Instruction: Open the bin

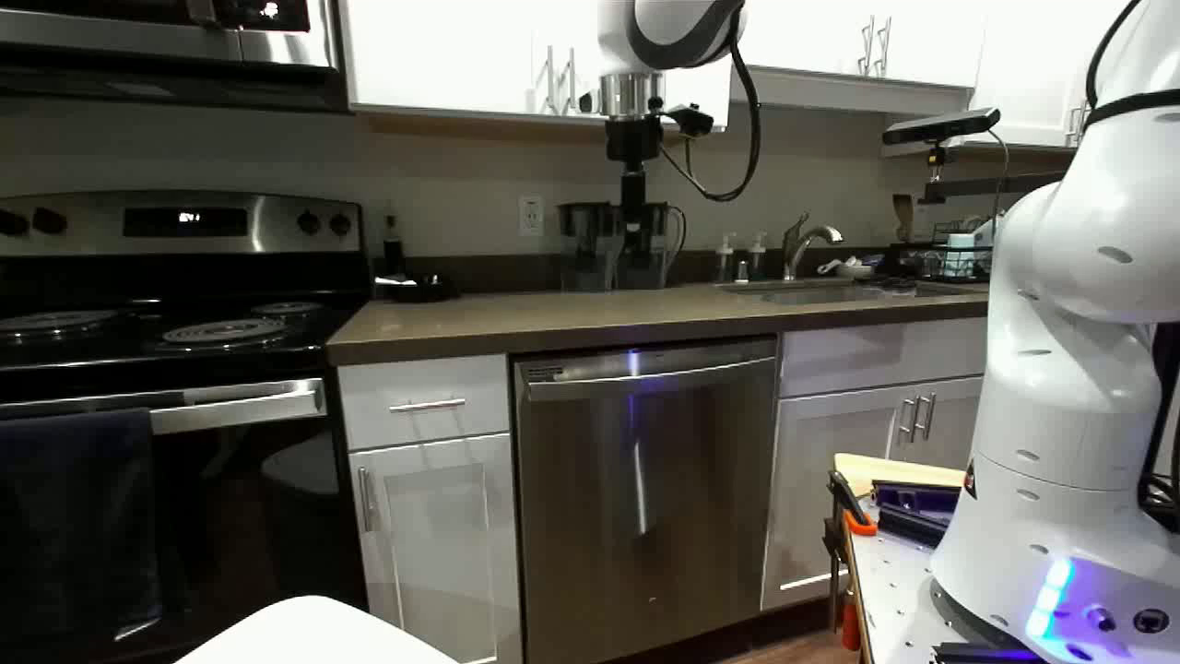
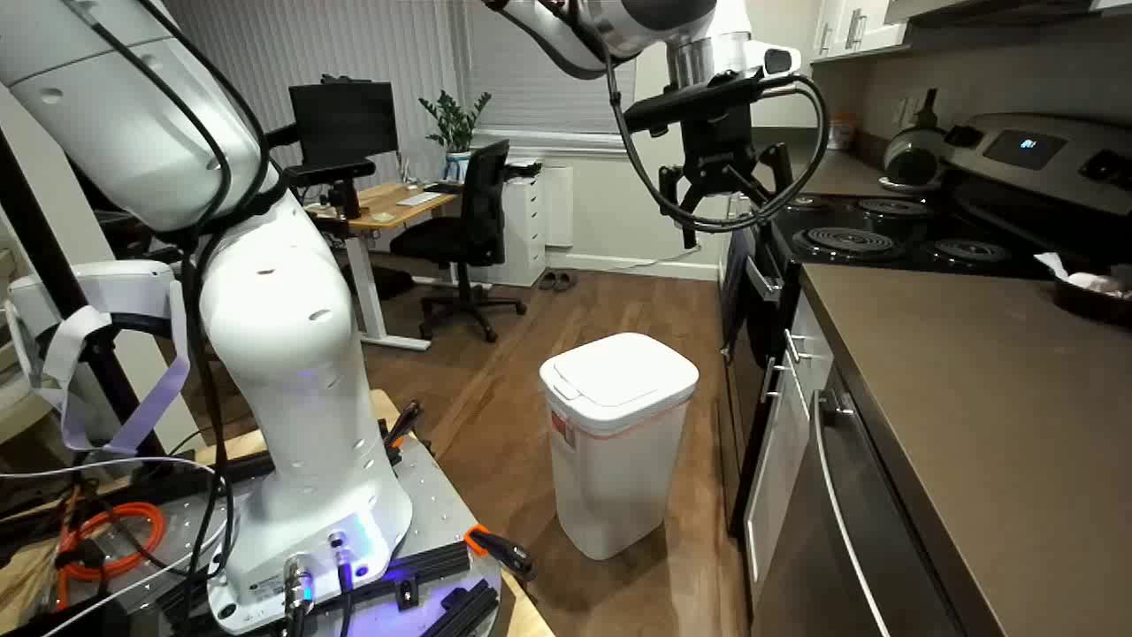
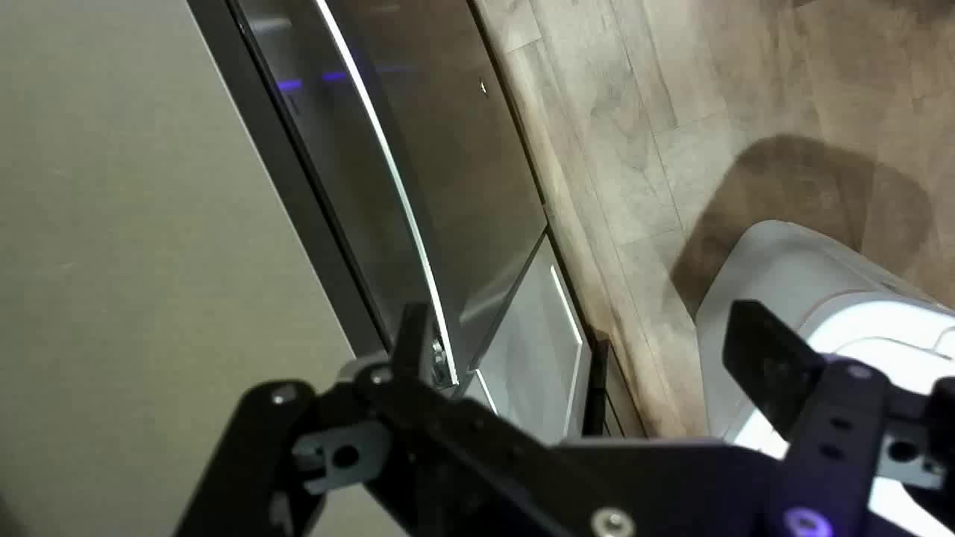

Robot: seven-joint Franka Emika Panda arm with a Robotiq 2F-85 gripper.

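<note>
With the black two-fingered gripper (image 3: 584, 332) spread wide and empty, we are favouring a slow descent to the white plastic bin (image 2: 617, 469) standing out from the flat brown floor (image 2: 964, 380), lightly catching the closed, rounded white lid (image 2: 621, 375) by its rim.

I see a bin (image 2: 610, 487) that looks like smooth plastic, and its lid (image 2: 623, 372) is smooth plastic too. The dishwasher (image 1: 682, 498) is shiny metal, with streaks of light. The oven door (image 1: 230, 535) is very glossy. The floor (image 2: 495, 372) looks like wood boards, and the counter (image 2: 990, 372) looks smooth and a bit dull. The towel (image 1: 78, 516) is dull cloth. The robot arm (image 2: 283, 327) is smooth and shiny, but its gripper (image 3: 586, 350) looks dull, with shiny metal screws (image 3: 612, 522).
</note>
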